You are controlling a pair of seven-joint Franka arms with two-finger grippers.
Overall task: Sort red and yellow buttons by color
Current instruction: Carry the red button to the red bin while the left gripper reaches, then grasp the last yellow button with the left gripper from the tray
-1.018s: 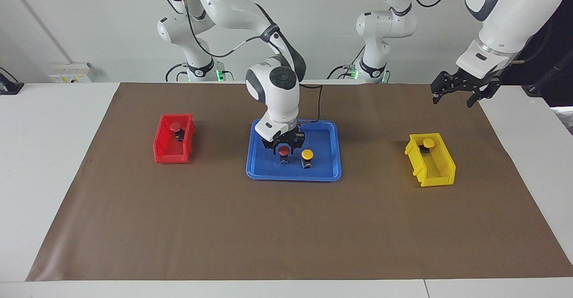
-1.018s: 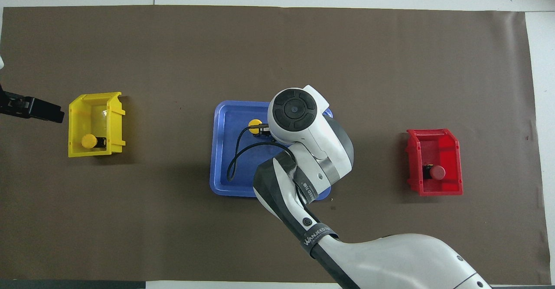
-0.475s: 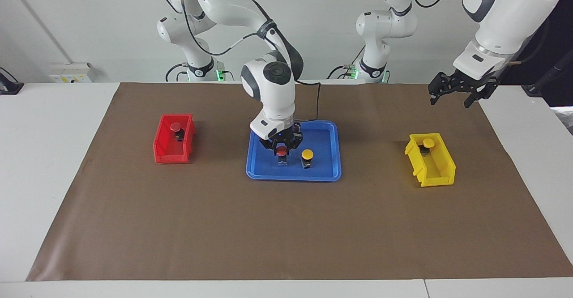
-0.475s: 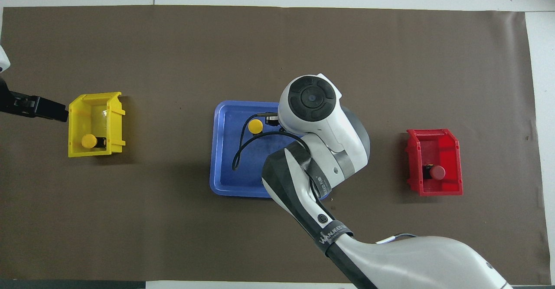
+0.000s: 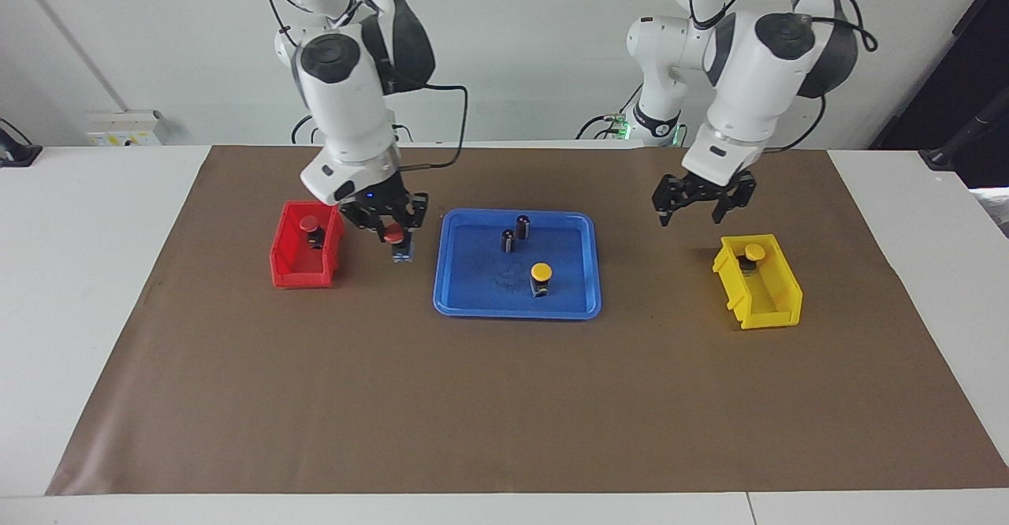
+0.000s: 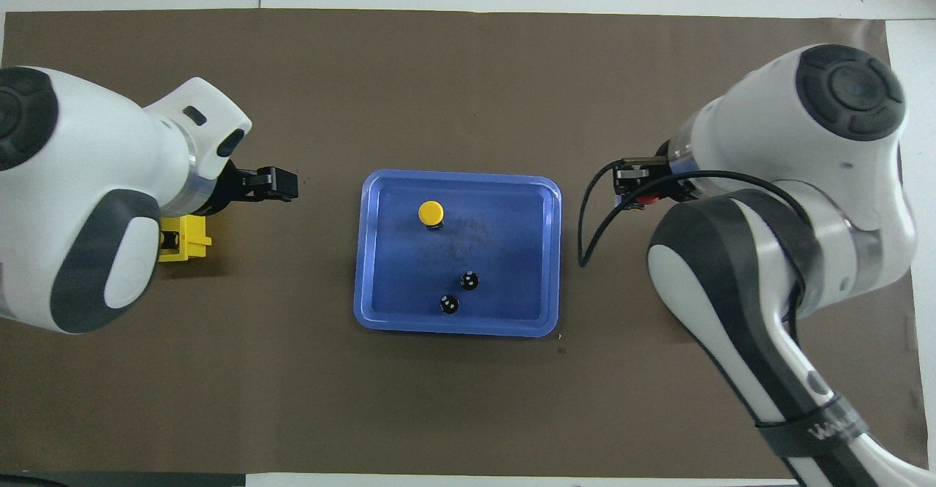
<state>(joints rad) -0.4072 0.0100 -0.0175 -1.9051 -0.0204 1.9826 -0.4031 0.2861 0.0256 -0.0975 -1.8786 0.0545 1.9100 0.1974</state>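
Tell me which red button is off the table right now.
The red button held in the right gripper, over the mat beside the red bin; the other red one sits inside that bin.

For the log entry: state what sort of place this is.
Likely a robotics lab bench: two arms mounted at a white table covered with brown paper, with a blue tray between a red bin and a yellow bin.

Brown paper mat (image 5: 504, 399) over a white counter (image 5: 87, 217). Blue tray (image 5: 583, 300) at centre, bearing one yellow button (image 5: 541, 272) on a dark base and two dark cylinders (image 5: 523, 226) with silvery tops. Red bin (image 5: 288, 261) at 9 o'clock of the tray in the facing view, red-capped button (image 5: 309, 224) inside. Yellow bin (image 5: 776, 304) at 3 o'clock, yellow-capped button (image 5: 754, 252) inside. Black right claw (image 5: 392, 221) on a white arm, clamped on a red-capped button (image 5: 394, 234).
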